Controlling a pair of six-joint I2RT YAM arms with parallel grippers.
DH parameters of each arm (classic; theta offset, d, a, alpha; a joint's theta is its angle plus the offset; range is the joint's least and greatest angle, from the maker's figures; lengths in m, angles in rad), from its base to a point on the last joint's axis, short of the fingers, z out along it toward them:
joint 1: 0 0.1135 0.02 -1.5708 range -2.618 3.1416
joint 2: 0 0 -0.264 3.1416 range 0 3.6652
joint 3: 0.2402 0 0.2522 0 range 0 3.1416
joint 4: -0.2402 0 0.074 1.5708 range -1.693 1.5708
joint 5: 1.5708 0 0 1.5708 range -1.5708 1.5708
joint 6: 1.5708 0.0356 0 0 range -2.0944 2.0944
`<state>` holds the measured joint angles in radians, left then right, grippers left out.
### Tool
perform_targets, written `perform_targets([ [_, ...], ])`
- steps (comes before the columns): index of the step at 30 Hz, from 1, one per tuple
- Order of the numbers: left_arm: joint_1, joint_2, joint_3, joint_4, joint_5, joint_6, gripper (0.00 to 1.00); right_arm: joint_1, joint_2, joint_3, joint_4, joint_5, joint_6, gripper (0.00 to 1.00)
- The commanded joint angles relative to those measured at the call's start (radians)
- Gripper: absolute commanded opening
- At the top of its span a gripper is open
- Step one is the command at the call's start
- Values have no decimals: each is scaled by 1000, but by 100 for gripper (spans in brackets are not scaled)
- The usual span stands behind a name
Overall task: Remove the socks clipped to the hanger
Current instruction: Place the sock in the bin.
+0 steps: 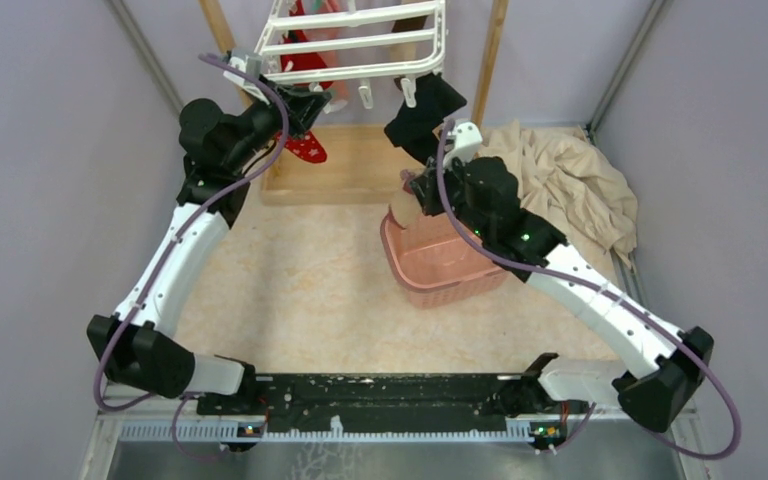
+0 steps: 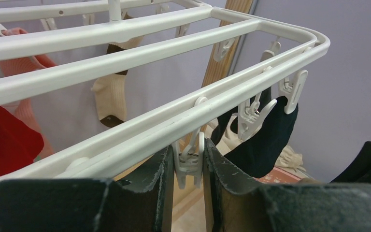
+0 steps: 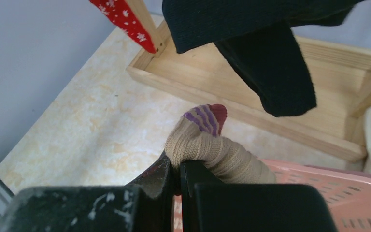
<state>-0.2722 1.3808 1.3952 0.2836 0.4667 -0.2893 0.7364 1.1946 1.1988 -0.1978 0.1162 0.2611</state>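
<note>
The left end effector [image 2: 187, 155] pinches a small white plastic clip [image 2: 189, 170] on the white barred plastic hanger [image 2: 125, 58] near a black sock [image 2: 265, 140] — to spring it, I'd guess — while the right end effector [image 3: 178, 166], clamped on a beige purple-striped sock [image 3: 212, 145], hangs above the pink lattice basket [image 3: 319, 183] for the drop.

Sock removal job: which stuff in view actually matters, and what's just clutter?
Job:
- hanger
- clip, pinched by the left gripper
- red sock
- black sock
- cream-and-brown sock
- striped beige sock, held by the right gripper
- pink basket

Lying about:
- crumpled beige cloth
- wooden frame
</note>
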Motion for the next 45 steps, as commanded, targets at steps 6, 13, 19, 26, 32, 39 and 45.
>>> perform_targets([
  [6,7,-55,9,-104,-98,72,10,-84,-116,5,-117,60,-40,0],
  [13,7,-61,23,-148,-135,92,11,-116,-130,-80,-137,32,-7,0],
  [19,7,-65,30,-161,-147,101,11,-136,-119,-162,-159,33,27,0],
  [26,7,-80,33,-178,-163,120,11,-180,-79,-216,-190,-13,55,2],
  [32,7,-84,29,-183,-168,124,11,-186,-32,-190,-234,-26,59,47],
  [39,7,-84,29,-188,-175,127,11,-186,-32,-149,-269,-23,52,60],
  [45,7,-83,31,-190,-185,131,11,-186,-73,-101,-291,-14,36,63],
])
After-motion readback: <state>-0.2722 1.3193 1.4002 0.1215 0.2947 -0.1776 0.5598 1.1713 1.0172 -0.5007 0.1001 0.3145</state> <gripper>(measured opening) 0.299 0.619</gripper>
